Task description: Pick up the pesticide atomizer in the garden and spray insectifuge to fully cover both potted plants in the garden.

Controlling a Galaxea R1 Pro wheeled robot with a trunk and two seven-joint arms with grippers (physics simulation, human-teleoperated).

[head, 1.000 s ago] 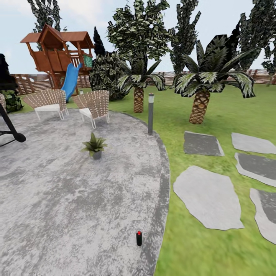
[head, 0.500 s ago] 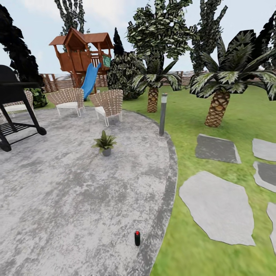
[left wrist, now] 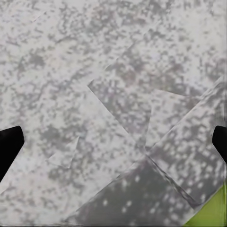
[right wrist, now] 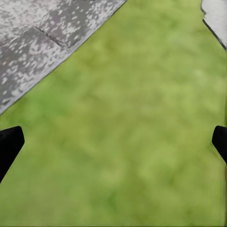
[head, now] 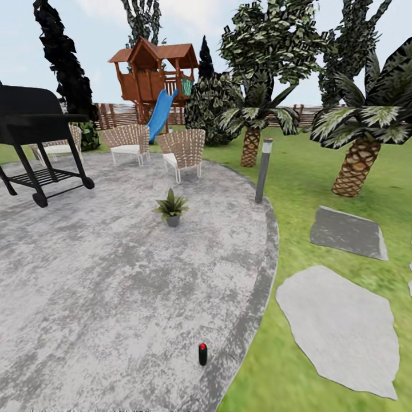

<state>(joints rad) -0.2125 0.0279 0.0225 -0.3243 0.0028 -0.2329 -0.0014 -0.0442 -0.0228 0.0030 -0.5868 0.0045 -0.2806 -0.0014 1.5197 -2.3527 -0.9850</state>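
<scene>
Whole head view swung leftward over the last second: camera move, not the things. Brought a black grill [head: 34, 123] into sight, pushed the stepping stones [head: 337, 326] toward the edge. Still in transit, no reach begun.

Left gripper [left wrist: 113, 142] spread wide, nothing between the fingers, over patio [head: 114, 274] stone. Right gripper [right wrist: 113, 142] likewise apart and unloaded, over lawn [right wrist: 123, 123].

Small dark bottle with red top, probably the pesticide atomizer [head: 202, 353] – upright near the patio rim, ahead of both grippers, well apart from them. One potted plant [head: 171, 207] farther beyond, unsprayed as far as visible.
</scene>
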